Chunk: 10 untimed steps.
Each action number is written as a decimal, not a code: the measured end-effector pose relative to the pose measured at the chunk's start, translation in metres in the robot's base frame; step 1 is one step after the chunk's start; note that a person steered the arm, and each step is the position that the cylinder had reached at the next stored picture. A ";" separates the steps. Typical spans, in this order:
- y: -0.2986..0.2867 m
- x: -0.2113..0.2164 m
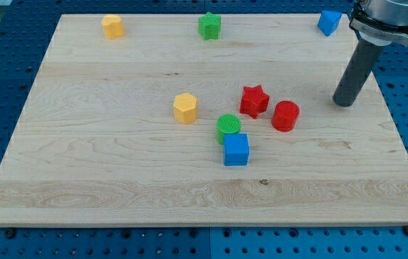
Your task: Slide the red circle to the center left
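The red circle [286, 115] lies on the wooden board [103, 158], right of the middle. My tip [344, 103] rests on the board to the right of the red circle and slightly higher in the view, with a clear gap between them. A red star [254, 100] sits just to the left of the red circle, close to it.
A green circle [227, 127] and a blue cube [236, 150] sit touching, below and left of the red star. A yellow hexagon [186, 108] lies near the middle. Along the view's top are a yellow block [112, 26], a green star [209, 25] and a blue block [329, 22].
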<state>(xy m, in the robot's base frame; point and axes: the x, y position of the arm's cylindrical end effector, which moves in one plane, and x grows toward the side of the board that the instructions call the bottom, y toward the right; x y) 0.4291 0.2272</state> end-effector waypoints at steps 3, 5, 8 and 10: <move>0.012 0.056; -0.037 0.077; -0.112 0.075; -0.096 0.041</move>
<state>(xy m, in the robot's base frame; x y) 0.4703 0.1313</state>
